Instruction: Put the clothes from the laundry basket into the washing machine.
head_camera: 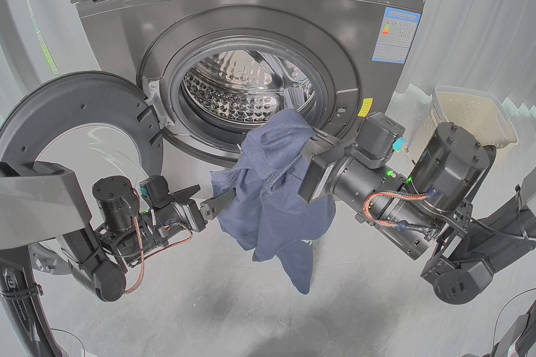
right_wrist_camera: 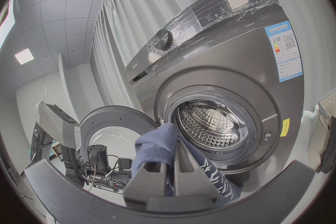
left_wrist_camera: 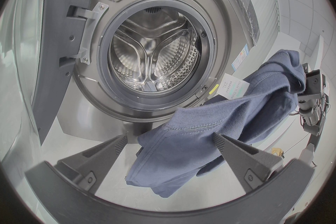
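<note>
Hanging navy garment held in front of the open washing machine, long axis vertical.
At left, the round grey door stands swung wide. The left gripper holds nothing, its jaws far apart and one fingertip just beside the cloth's edge. The soft knit garment is bunched at its top near the port's lower rim and drapes downward in folds, its lowest corner pointing at the floor. The right gripper pinches the bunched top, fingers closed together on the fabric. Behind lies the perforated steel drum. At far right stands a cream, perforated plastic laundry basket.
</note>
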